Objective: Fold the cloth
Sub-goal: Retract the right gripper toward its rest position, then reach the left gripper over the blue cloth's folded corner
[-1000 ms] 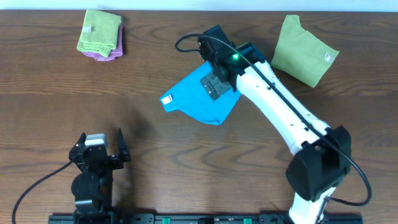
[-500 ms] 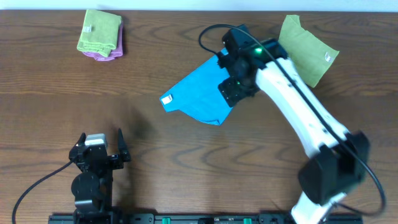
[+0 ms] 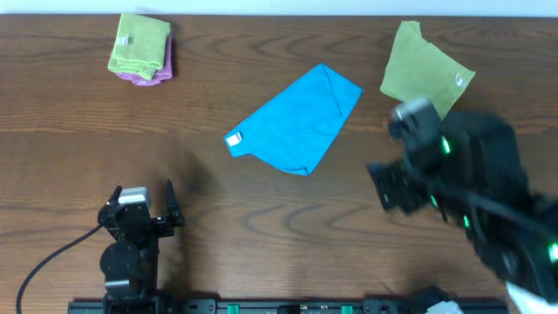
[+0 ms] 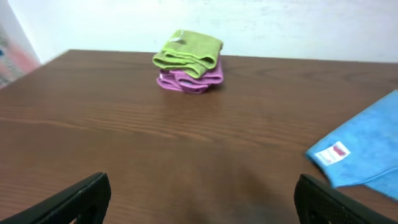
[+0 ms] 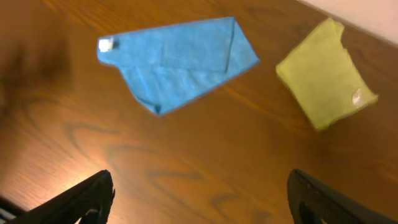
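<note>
The blue cloth (image 3: 296, 122) lies on the table (image 3: 261, 227), a bit past the middle toward 12 o'clock, with one part folded over. A green cloth (image 3: 427, 70) sits at 2 o'clock from it. The left fingers (image 4: 81, 199) are wide apart and hold nothing. The right fingers (image 5: 81, 198), at 4 o'clock from the blue cloth, are wide apart too.

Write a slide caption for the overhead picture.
Blue cloth, partly folded, lies untouched on the brown table.
</note>
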Robot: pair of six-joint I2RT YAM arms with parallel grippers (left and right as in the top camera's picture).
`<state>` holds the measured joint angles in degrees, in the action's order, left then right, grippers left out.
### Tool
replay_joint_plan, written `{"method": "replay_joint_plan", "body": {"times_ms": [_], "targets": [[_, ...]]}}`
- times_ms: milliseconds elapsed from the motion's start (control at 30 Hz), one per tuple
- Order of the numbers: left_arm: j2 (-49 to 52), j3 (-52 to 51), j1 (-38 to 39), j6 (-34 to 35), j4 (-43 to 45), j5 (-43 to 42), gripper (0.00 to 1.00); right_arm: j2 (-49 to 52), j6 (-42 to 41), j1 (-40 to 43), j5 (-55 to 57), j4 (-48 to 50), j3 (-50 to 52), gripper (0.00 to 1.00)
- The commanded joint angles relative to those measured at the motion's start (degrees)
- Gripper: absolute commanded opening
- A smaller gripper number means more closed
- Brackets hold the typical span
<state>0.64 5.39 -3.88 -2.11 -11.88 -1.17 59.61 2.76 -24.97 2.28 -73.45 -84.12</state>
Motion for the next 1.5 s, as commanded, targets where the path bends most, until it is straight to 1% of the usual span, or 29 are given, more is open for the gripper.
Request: {"method": "replay_joint_plan", "body": {"times_ms": [0,67,200,267,300,400,467,533,600,733,800,900,1000,1067,1133,1200,1267,1333,1400,1467], "targets": [[-0.3,-1.6,0.3,7.0,0.8,-2.0,0.95,-5.3,-2.6,0.4,-0.2,0.5,7.8,0.91],[-0.3,-1.6,0.3,9.2,2.4,-4.5,0.95,-9.5,-3.7,0.3,-0.2,0.4,12.1,0.92],[-0.3,-1.6,0.3,9.8,5.0,-10.5,0.95,-16.5,-6.0,0.3,-0.4,1.0,20.7,0.93],[-0.3,-1.6,0.2,9.5,5.5,-10.1,0.95,-20.3,-6.2,0.3,-1.3,2.7,26.0,0.95],[-0.3,-1.6,0.2,8.6,5.8,-9.0,0.95,-22.2,-7.6,0.3,-2.0,5.2,28.2,0.98],[-0.3,-1.6,0.3,8.6,8.1,-9.5,0.96,-25.5,-8.0,0.3,-3.3,8.0,29.2,0.99],[-0.3,-1.6,0.3,8.6,9.7,-13.0,0.96,-26.4,-11.1,0.3,-3.3,9.6,29.2,0.99],[-0.3,-1.6,0.3,8.9,11.0,-16.7,0.95,-26.7,-11.8,0.3,-5.6,11.6,29.1,0.99],[-0.3,-1.6,0.3,9.9,11.3,-17.9,0.95,-26.7,-11.9,0.3,-7.5,13.4,29.1,0.99],[-0.3,-1.6,0.3,10.5,11.7,-20.5,0.95,-26.7,-12.2,0.3,-7.5,14.2,29.3,0.99],[-0.3,-1.6,0.3,10.5,13.1,-22.5,0.95,-26.7,-14.3,0.3,-7.5,14.9,30.4,0.99],[-0.3,-1.6,0.3,12.8,15.6,-25.7,0.95,-26.7,-17.8,-0.2,-7.6,20.3,36.0,0.99],[0.6,-1.6,0.3,16.1,16.4,-25.1,0.96,-26.7,-18.7,-1.0,-8.5,29.3,43.3,0.99],[3.1,-1.5,0.3,17.6,19.9,-26.6,0.95,-26.7,-19.3,-1.3,-7.4,34.0,46.8,0.99],[6.1,-1.0,0.6,18.3,23.5,-27.6,0.95,-26.7,-19.5,-1.3,-6.8,36.3,48.0,0.99],[11.2,1.0,1.4,18.5,25.6,-27.5,0.95,-26.7,-19.5,-1.3,-6.8,38.1,48.1,0.99],[16.5,4.3,2.2,17.8,25.6,-27.4,0.96,-26.7,-19.4,-1.2,-6.4,38.6,47.4,0.99],[24.1,9.3,3.6,16.2,25.1,-27.5,0.95,-26.7,-18.8,-1.2,-5.0,38.1,46.1,0.99],[34.3,16.2,5.7,13.4,23.9,-27.4,0.95,-26.7,-18.4,-1.2,-4.8,36.8,44.0,0.99],[42.4,22.5,7.4,12.2,21.2,-27.4,0.96,-26.7,-18.6,-1.2,-3.9,35.0,42.0,0.99]]}}
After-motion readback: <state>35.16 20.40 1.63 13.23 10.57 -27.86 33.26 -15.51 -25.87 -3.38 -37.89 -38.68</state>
